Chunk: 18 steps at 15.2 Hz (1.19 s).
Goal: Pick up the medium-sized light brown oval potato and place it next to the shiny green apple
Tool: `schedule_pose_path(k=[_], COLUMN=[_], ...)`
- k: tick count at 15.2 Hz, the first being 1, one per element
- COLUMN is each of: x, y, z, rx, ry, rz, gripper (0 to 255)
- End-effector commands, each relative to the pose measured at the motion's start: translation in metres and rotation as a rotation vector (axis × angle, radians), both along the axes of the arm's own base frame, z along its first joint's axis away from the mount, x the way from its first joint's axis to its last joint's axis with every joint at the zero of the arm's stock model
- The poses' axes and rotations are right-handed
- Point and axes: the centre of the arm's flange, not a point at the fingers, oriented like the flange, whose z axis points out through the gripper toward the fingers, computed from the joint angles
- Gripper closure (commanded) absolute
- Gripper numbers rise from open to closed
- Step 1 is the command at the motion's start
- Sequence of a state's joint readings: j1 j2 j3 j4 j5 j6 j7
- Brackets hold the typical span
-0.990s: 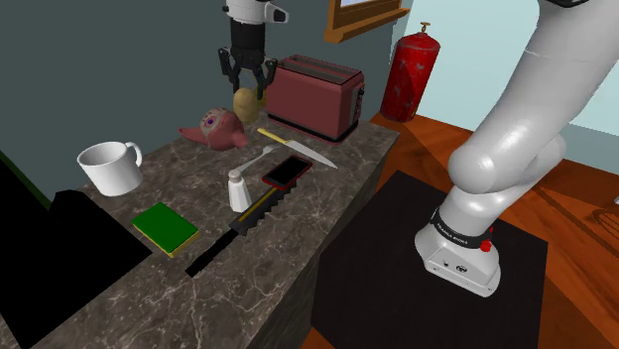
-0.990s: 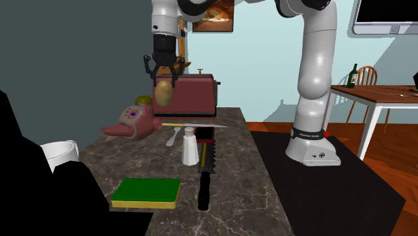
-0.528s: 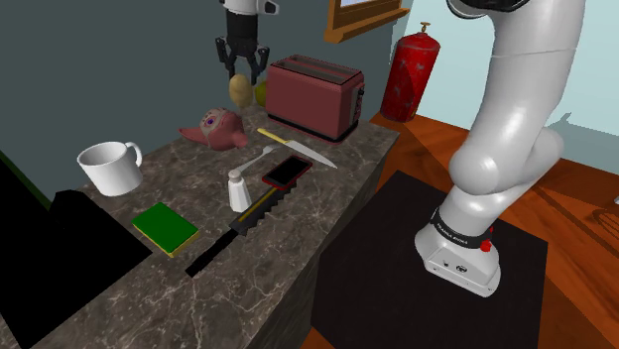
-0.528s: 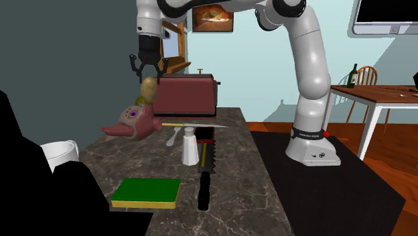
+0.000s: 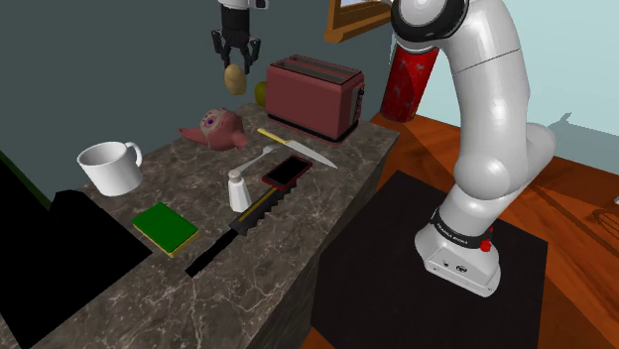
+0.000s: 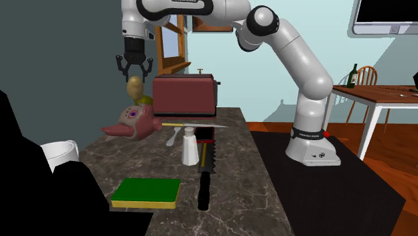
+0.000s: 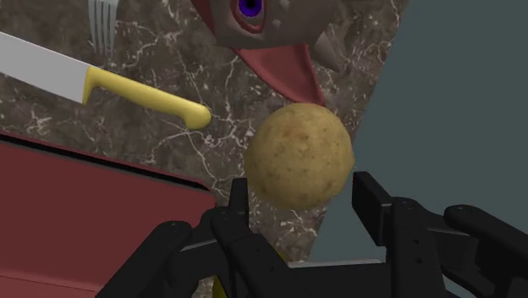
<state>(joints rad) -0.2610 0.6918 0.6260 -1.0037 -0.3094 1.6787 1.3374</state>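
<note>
A light brown oval potato (image 5: 234,76) hangs in the air above the back of the dark marble counter (image 5: 288,268), with my black gripper (image 5: 234,48) shut on its top. It hangs above the pink toy (image 5: 216,126) and to the left of the red toaster (image 5: 315,94) in the shoulder view. The green apple (image 5: 261,92) peeks out beside the toaster's left end, partly hidden by it. From the second exterior view the potato (image 6: 135,86) dangles under the gripper (image 6: 134,68). In the wrist view the potato (image 7: 299,155) sits clasped between both fingers (image 7: 239,213).
On the counter lie a yellow-handled knife (image 5: 296,147), a fork (image 5: 255,160), a red phone (image 5: 286,172), a white shaker (image 5: 239,189), a black serrated knife (image 5: 238,230), a green sponge (image 5: 166,227) and a white mug (image 5: 111,167). A red fire extinguisher (image 5: 409,74) stands behind.
The gripper has risen with the potato and carried it toward the left in both exterior views, away from the toaster. The arm has swung over with it.
</note>
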Motion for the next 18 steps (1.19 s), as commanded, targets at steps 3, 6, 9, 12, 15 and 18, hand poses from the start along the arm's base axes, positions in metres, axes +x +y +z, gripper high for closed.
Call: schedule_pose_path(k=[3, 6, 9, 12, 15, 18], x=[0.003, 0.003, 0.003, 0.003, 0.003, 0.003], y=[-0.002, -0.002, -0.002, -0.002, -0.002, -0.002], z=[-0.019, -0.035, -0.051, -0.067, -0.083, -0.098], rx=[0.0, 0.0, 0.0, 0.0, 0.0, 0.0], ry=[0.0, 0.0, 0.0, 0.0, 0.0, 0.0], rz=[0.0, 0.0, 0.0, 0.0, 0.0, 0.0], gripper=[255, 255, 255, 255, 255, 255])
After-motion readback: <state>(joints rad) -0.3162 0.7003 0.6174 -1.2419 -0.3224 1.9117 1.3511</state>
